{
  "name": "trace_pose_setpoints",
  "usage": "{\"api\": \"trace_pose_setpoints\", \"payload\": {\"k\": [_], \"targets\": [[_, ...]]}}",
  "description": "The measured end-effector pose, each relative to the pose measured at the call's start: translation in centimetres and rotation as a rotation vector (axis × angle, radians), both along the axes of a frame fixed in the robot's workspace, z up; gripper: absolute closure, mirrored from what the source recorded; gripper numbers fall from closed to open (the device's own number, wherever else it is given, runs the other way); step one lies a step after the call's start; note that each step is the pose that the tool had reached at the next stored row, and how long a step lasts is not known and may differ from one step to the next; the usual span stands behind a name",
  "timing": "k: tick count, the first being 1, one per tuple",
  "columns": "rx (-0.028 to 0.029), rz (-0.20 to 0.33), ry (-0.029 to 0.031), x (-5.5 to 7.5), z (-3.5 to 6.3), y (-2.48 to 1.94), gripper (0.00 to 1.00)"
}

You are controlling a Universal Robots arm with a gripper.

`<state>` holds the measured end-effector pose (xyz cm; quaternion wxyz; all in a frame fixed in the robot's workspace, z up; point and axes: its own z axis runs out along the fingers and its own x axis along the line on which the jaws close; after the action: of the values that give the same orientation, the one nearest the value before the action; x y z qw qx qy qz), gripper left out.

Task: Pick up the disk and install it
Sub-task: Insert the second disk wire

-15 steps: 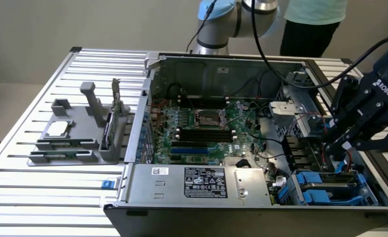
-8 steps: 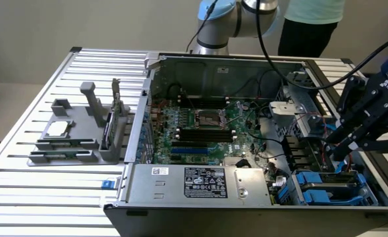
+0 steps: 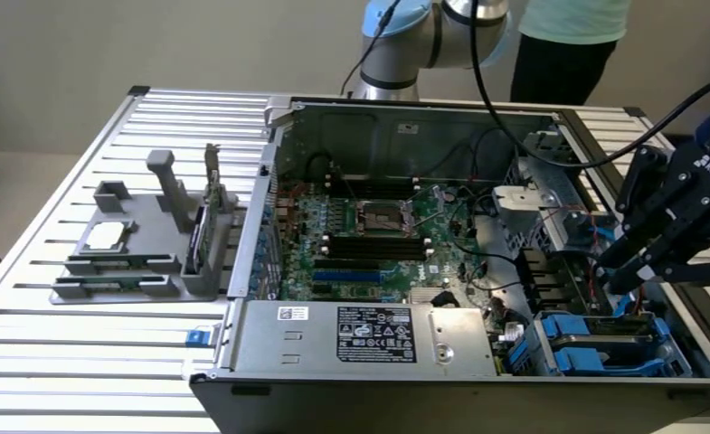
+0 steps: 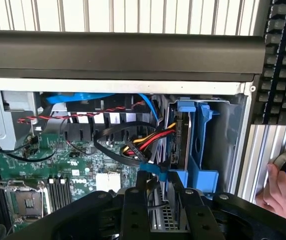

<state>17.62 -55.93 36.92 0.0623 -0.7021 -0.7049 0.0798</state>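
Slatted aluminium tabletop (image 3: 41,362) carrying an opened desktop computer case (image 3: 451,380), side panel off, with the green motherboard (image 3: 379,235) exposed. A grey fixture stand (image 3: 149,244) sits on the tabletop at the exterior view's left, well apart from the work. At the case's near edge lies the large silver power supply (image 3: 379,334) with its black-and-white label; this is not the task's thing. At the exterior view's right, the robot arm's black hand (image 3: 644,262) reaches down into the drive bay corner of the case. In the wrist view the hand (image 4: 167,200) has its fingers set partly apart, and between them stands a thin metal edge with a blue strip beside it; whether the fingers press on it cannot be told.

The disk (image 4: 182,145), seen edge-on in its blue caddy (image 4: 202,145), stands upright inside the drive bay, beside the red, yellow and black cable bundle (image 4: 143,142). Judged from this, pickup and carrying are done and the disk is largely in its slot; full seating and release cannot be confirmed. A person's hand (image 4: 285,185) rests on a knob on the tabletop outside the case.
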Motion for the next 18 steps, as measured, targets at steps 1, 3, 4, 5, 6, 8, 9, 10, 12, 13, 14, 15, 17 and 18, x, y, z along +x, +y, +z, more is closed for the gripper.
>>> {"api": "trace_pose_setpoints", "payload": {"k": [1, 3, 4, 5, 6, 8, 9, 10, 12, 13, 14, 15, 17, 18], "targets": [[-0.0002, 0.0, 0.0, 0.04, -0.05, -0.01, 0.69], [0.0, 0.0, 0.0, 0.09, -0.2, -0.05, 0.69], [-0.0001, 0.0, 0.0, 0.11, -0.28, -0.06, 0.69], [-0.0001, 0.0, 0.0, 0.13, -0.36, -0.07, 0.69], [0.0, 0.0, 0.0, 0.14, -0.44, -0.08, 0.69], [-0.0001, 0.0, 0.0, 0.16, -0.58, -0.09, 0.69], [-0.0001, 0.0, 0.0, 0.17, -0.62, -0.09, 0.69], [-0.0002, 0.0, 0.0, 0.17, -0.66, -0.09, 0.71], [-0.0001, 0.0, 0.0, 0.19, -0.72, -0.09, 0.78], [-0.0001, 0.0, 0.0, 0.2, -0.74, -0.09, 0.78], [-0.0001, 0.0, 0.0, 0.21, -0.76, -0.09, 0.83], [-0.0001, 0.0, 0.0, 0.22, -0.79, -0.1, 0.83], [-0.0001, 0.0, 0.0, 0.22, -0.83, -0.12, 0.83], [0.0001, 0.0, 0.0, 0.23, -0.87, -0.15, 0.83]]}}
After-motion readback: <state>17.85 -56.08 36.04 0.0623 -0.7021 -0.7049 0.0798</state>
